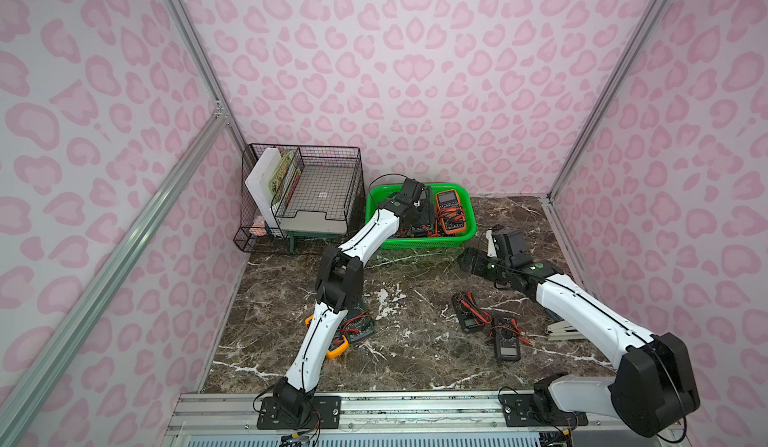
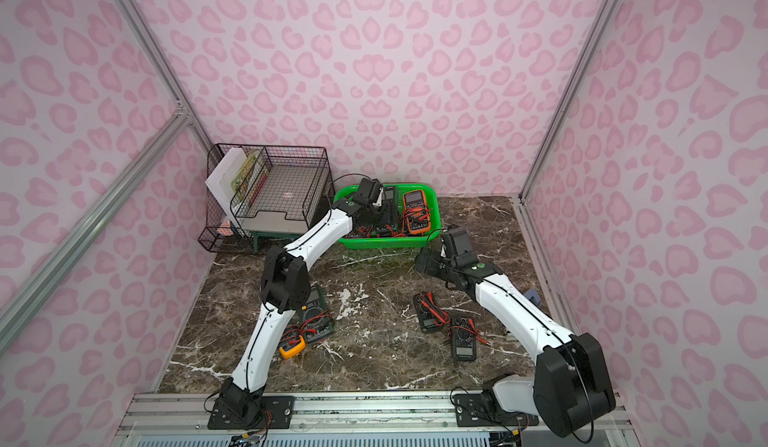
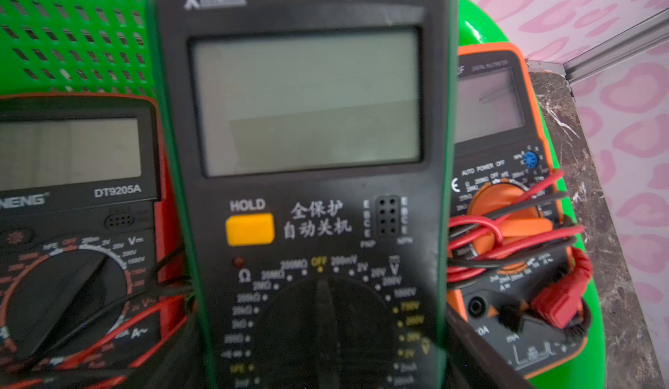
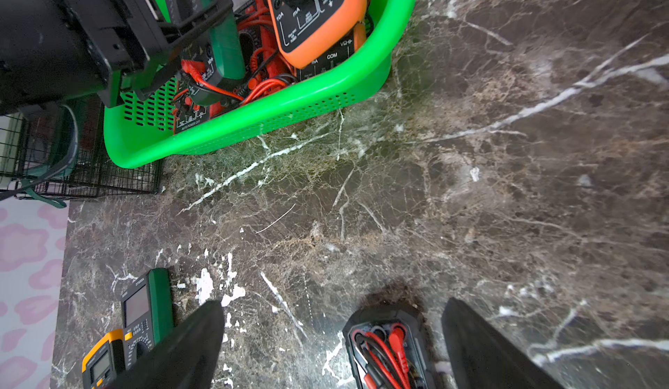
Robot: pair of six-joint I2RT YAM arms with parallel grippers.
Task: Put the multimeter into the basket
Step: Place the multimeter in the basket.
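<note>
Green plastic marks the drop spot: the basket (image 1: 422, 243) sits at the far middle of the marble table (image 1: 415, 366). The left gripper (image 1: 413, 214) clamps the green-edged multimeter (image 3: 307, 134) by its lower sides, within the rim; whether it touches the floor I cannot tell. It hangs between a red-edged meter (image 3: 72, 188) on the left and an orange meter (image 1: 451, 212) on the right, both lying inside among tangled leads. The sound way, I judge, is to lower it into that gap until it rests, then release clear of the wires. The right gripper (image 4: 333, 307) hangs wide and empty near the basket's right corner. The wire rack (image 1: 316, 187) to the left holds upright boards and a tray
</note>
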